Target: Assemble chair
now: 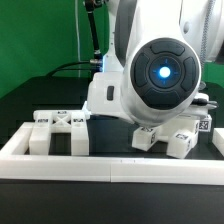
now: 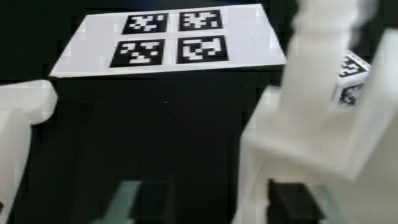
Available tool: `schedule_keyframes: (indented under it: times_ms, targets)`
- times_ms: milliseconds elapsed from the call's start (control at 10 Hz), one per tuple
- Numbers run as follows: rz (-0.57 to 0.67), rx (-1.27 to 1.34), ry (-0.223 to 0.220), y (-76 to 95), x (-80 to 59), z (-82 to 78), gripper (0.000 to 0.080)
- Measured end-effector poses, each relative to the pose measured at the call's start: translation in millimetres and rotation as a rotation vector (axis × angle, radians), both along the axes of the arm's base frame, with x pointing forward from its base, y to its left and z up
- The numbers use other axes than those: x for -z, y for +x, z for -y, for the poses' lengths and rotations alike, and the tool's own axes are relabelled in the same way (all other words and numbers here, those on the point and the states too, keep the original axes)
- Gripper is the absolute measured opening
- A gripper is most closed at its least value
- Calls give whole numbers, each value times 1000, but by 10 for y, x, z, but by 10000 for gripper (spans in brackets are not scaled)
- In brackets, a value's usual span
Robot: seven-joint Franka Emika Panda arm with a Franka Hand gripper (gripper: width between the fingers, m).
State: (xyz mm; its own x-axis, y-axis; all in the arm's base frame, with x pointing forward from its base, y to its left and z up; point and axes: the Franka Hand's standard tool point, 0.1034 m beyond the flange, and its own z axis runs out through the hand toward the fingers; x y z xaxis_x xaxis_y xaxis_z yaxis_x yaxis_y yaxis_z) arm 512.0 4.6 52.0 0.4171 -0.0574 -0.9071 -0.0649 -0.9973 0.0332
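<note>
**Gripper open beside a tagged chair part, nothing held**

In the wrist view the gripper (image 2: 210, 205) is seen with its jaws part-way apart, and bare table (image 2: 178, 130) shows in the gap, with a white part's edge by the right finger. The tagged chair part (image 2: 306, 115) stands upright just beside one finger, off the gripper's centre line. A second white part (image 2: 22, 135) lies at the other side, and the marker board (image 2: 169, 40) lies beyond. In the exterior view, loose parts (image 1: 55, 128) are seen at the exterior view's left behind the border rail (image 1: 60, 165). They are well apart from the pieces under the arm (image 1: 170, 138). For a clean pick, the jaws are best centred over the tagged chair part and squared to its flat faces before being closed. That way it is neither tipped nor pushed aside.
</note>
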Motion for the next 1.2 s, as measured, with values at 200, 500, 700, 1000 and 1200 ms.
schedule_keyframes:
  times_ms: [200,500,700,1000,1200]
  targets:
    - [0,1,0,0,3,8,587]
    - [0,5,2,3,9,37,646]
    - [11,5,7,36,-15,88,649]
    - [36,12,9,89,-96,152,649]
    - [82,15,8,181,-122,217,649]
